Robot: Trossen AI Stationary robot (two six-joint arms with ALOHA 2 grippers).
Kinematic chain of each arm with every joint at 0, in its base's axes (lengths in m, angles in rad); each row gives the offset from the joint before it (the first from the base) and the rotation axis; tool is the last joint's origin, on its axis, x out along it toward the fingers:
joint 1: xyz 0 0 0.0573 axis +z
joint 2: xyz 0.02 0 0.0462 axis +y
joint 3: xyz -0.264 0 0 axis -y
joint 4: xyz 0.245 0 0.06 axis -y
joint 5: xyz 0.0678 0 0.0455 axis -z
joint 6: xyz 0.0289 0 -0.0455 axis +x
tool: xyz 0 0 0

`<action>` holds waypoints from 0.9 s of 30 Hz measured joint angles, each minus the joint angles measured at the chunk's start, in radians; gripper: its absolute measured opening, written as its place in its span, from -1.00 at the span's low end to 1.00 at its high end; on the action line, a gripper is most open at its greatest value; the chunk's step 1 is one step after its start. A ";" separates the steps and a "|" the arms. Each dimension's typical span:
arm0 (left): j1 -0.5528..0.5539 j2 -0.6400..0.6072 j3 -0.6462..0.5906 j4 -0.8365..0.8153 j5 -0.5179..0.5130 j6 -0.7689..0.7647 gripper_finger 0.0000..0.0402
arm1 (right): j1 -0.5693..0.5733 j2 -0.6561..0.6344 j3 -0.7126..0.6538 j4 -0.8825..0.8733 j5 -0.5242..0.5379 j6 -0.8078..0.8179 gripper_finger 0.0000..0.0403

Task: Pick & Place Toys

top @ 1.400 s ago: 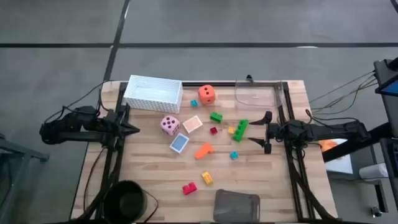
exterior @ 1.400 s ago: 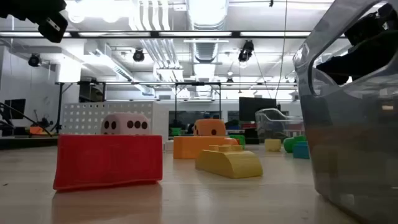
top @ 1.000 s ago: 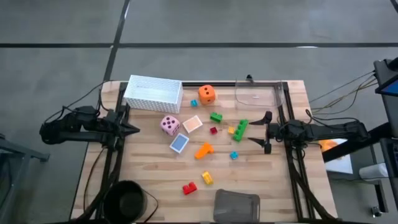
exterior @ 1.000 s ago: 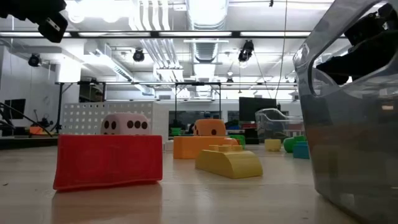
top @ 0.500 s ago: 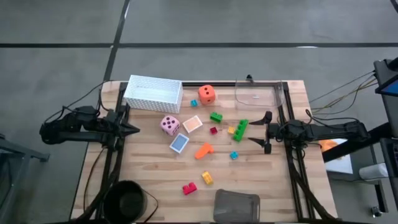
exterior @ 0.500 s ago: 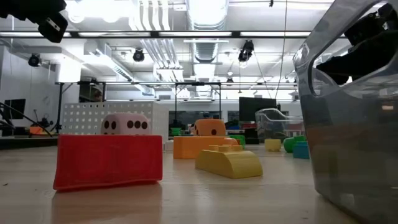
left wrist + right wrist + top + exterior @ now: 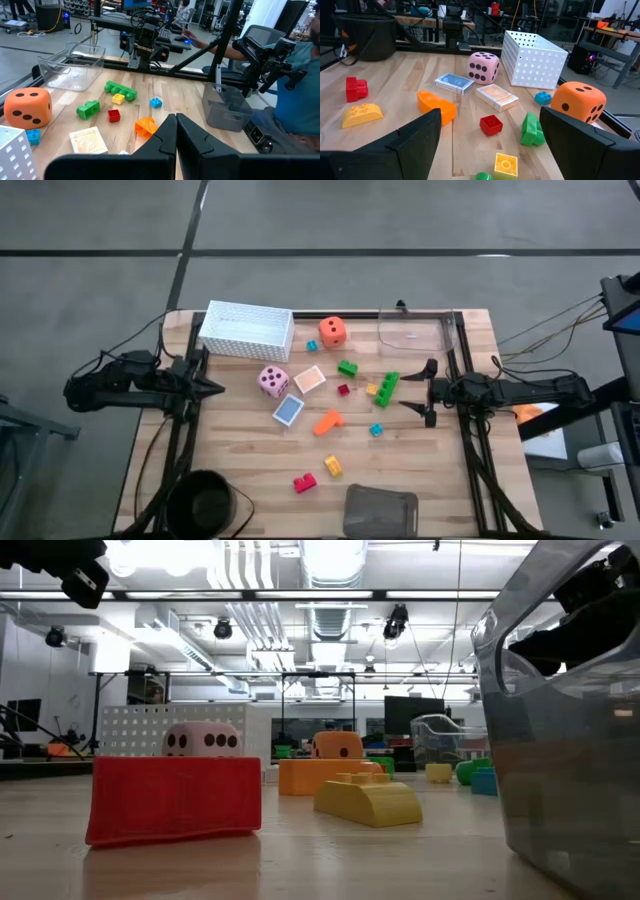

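While both arms hang at opposite edges of the pale wooden table point(image 7: 420, 470), nothing is in either grip. The left gripper point(image 7: 214, 388) sits at the table's left edge with its dark fingers point(image 7: 162, 137) pressed together, holding and touching nothing. The right gripper point(image 7: 428, 394) hovers at the right edge with its fingers point(image 7: 415, 132) spread wide, empty, the long green plastic brick point(image 7: 387, 388) just beside them. The toys lie scattered between the two arms: a pink dotted die point(image 7: 272, 380) near the white perforated basket point(image 7: 246, 329), an orange dotted die point(image 7: 333, 332) just beside that basket, a flat peach square card point(image 7: 310, 379) and a flat blue square card point(image 7: 288, 411) next to the pink die. Toward the middle lie a small green brick point(image 7: 347, 367), a tiny red brick point(image 7: 343, 390), a small yellow brick point(image 7: 372, 389), an orange brick point(image 7: 327, 421) and a teal brick point(image 7: 376, 430). Nearer the grey tray point(image 7: 380, 511) rest a red brick point(image 7: 304, 482) and a yellow sloped brick point(image 7: 333, 467).
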 joint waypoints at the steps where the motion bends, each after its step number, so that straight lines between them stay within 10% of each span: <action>1: 0.000 0.000 0.000 0.000 0.000 0.000 -0.95 | 0.000 0.000 0.000 0.000 0.000 0.000 0.67; 27: 0.000 0.000 0.000 0.009 -0.001 0.017 -0.95 | 0.000 0.000 0.000 0.000 0.000 0.000 0.67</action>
